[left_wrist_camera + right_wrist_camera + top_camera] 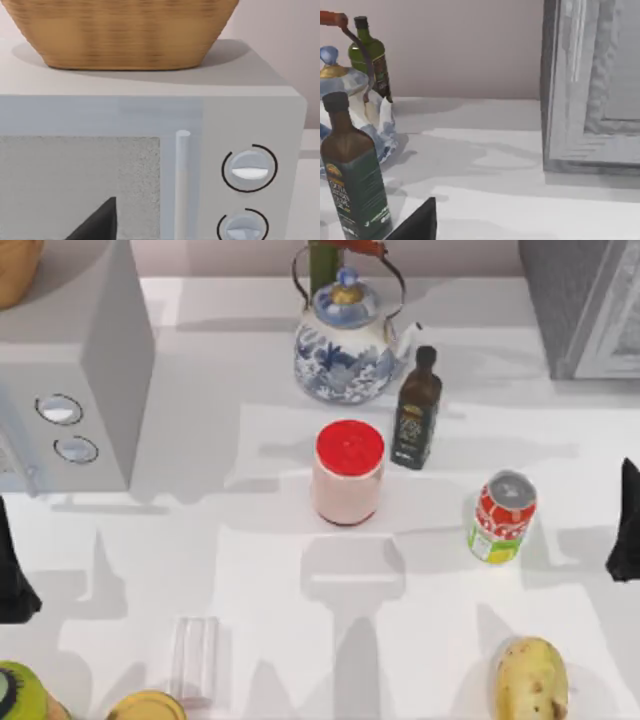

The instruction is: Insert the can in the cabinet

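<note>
The can (501,517) stands upright on the table (270,570), right of the pink jar (347,473) and well short of the cabinet (585,302) at the far right corner. I see my left gripper (14,565) at the left edge, my right gripper (626,525) at the right edge near the can; I cannot tell how either's jaws stand.

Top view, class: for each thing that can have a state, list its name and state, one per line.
can: upright on the table, ungripped
cabinet: door closed
pink jar: upright, red lid on
dark bottle: upright, capped
teapot: upright, lid on
microwave: door shut
banana: lying flat
</note>
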`<act>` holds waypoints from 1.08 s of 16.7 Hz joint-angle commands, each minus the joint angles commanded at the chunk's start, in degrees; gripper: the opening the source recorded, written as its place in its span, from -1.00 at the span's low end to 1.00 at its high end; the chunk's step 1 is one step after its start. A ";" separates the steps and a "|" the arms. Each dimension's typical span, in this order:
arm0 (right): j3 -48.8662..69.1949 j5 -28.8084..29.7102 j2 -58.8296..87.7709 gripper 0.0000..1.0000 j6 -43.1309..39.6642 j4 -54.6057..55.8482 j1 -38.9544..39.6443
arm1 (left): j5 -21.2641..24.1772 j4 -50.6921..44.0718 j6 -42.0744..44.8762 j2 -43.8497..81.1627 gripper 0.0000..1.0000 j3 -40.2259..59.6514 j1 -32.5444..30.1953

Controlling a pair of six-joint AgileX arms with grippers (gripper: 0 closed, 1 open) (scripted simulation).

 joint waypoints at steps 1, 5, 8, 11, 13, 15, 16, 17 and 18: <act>0.48 2.36 6.76 1.00 0.90 2.98 2.92 | 0.00 0.00 0.00 0.00 1.00 0.00 0.00; 2.29 12.63 32.88 1.00 4.92 15.42 13.39 | 0.00 0.00 0.00 0.00 1.00 0.00 0.00; 3.96 20.21 47.87 1.00 8.10 23.82 19.25 | 0.00 0.00 0.00 0.00 1.00 0.00 0.00; 6.33 26.41 59.08 1.00 11.32 31.52 23.22 | 0.00 0.00 0.00 0.00 1.00 0.00 0.00; 7.98 29.50 64.48 1.00 13.35 35.92 25.14 | 0.00 0.00 0.00 0.00 1.00 0.00 0.00; 9.21 31.67 68.16 1.00 15.02 39.16 26.58 | 0.00 0.00 0.00 0.00 1.00 0.00 0.00; 9.56 32.34 69.25 1.00 15.59 40.15 27.06 | 0.00 0.00 0.00 0.00 1.00 0.00 0.00; 9.74 32.71 69.83 1.00 15.91 40.70 27.33 | 0.00 0.00 0.00 0.00 1.00 0.00 0.00; 9.76 32.76 69.92 1.00 15.96 40.78 27.37 | 0.00 0.00 0.00 0.00 1.00 0.00 0.00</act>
